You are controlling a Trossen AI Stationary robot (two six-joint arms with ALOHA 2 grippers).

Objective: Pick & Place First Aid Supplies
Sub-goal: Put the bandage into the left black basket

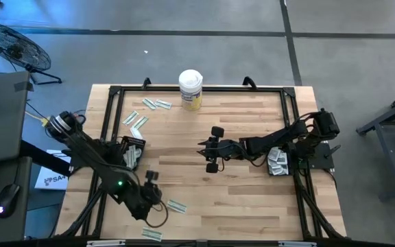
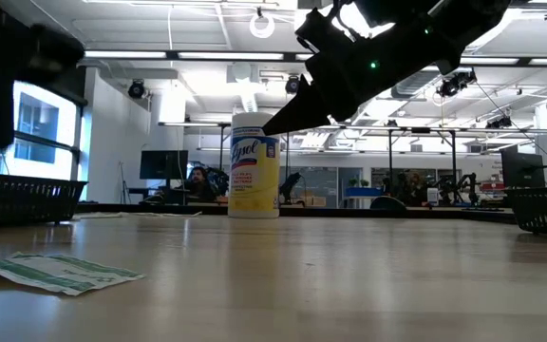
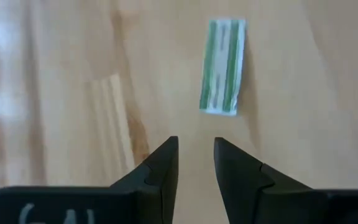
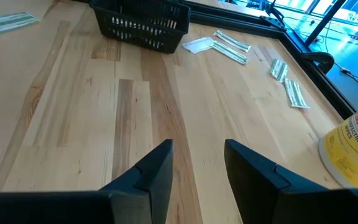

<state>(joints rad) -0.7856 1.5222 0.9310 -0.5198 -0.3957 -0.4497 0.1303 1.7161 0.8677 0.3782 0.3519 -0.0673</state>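
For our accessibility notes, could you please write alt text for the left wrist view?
A green-and-white strip lies flat on the wooden table, just ahead of the left hand. The hand's two dark fingers stand slightly apart and hold nothing.

Pale butcher-block wood table [image 4: 73, 124], its planks smooth with a light sheen, is edged by a matt black metal frame [image 1: 204, 88]. A green-striped strip packet [image 3: 222, 66] lies flat, papery and matt. The black mesh basket [image 4: 143, 23] looks like plastic. The wipes canister [image 2: 254, 164] shows a white plastic lid and glossy yellow label.
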